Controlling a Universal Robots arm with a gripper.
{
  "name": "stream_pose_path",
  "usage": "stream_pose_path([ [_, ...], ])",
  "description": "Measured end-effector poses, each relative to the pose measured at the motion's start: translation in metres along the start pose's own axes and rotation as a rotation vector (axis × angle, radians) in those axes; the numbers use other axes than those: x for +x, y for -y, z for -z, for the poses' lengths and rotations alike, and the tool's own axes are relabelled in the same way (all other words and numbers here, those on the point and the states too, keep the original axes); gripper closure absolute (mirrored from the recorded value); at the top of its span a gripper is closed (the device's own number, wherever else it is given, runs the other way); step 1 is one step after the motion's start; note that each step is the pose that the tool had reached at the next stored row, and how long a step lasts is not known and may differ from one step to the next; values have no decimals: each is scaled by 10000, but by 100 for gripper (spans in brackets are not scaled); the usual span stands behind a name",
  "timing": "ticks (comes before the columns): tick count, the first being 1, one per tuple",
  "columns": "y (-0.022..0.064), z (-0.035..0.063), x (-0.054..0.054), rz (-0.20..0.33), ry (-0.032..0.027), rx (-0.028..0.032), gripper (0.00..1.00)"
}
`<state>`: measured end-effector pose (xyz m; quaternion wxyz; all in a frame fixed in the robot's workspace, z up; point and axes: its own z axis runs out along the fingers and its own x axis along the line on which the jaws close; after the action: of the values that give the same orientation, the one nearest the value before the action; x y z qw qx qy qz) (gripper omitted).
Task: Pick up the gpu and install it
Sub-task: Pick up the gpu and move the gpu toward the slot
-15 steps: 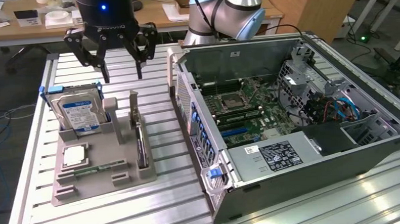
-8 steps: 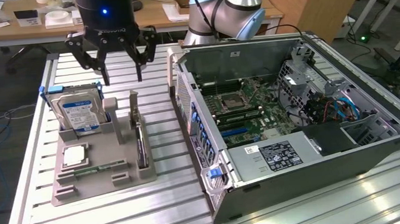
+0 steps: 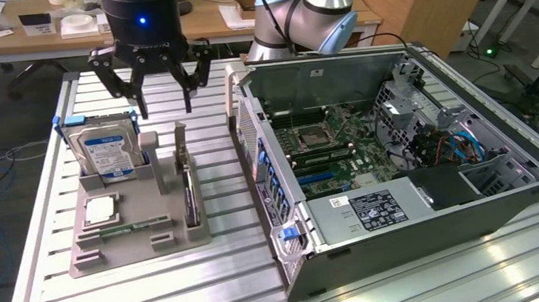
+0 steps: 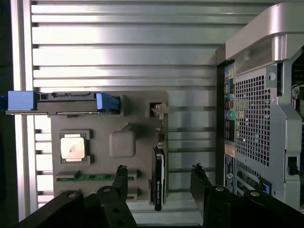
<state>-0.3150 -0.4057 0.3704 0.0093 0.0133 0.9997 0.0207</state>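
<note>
**Tool open above the gpu**

The tool hangs in the air over a grey tray that sits on the metal table. Its black fingers are spread wide. It holds nothing and touches nothing.

The gpu stands on its thin edge in a slot of the tray, on the side of the tray nearest the computer case. In the wrist view it looks like a thin dark strip seen from above, and it lines up with the gap between the two fingers. The tool is well above it.

More parts sit in the same tray. A hard drive with a blue and white label stands up at the end of the tray under the tool. A square silver chip lies flat in a pocket, and a thin green memory stick lies just beside it.

The computer case lies on the table at the exterior view's right of the tray, close beside it. Its big side is open. Inside are a green board, blue and orange wires and a silver box with a label. The grey robot arm stands behind the case
</note>
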Motion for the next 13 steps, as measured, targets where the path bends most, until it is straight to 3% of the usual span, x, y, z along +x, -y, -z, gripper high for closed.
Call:
stream_pose_path([
  [13, 55, -111, 4, 273, -11, -5, 35],
])
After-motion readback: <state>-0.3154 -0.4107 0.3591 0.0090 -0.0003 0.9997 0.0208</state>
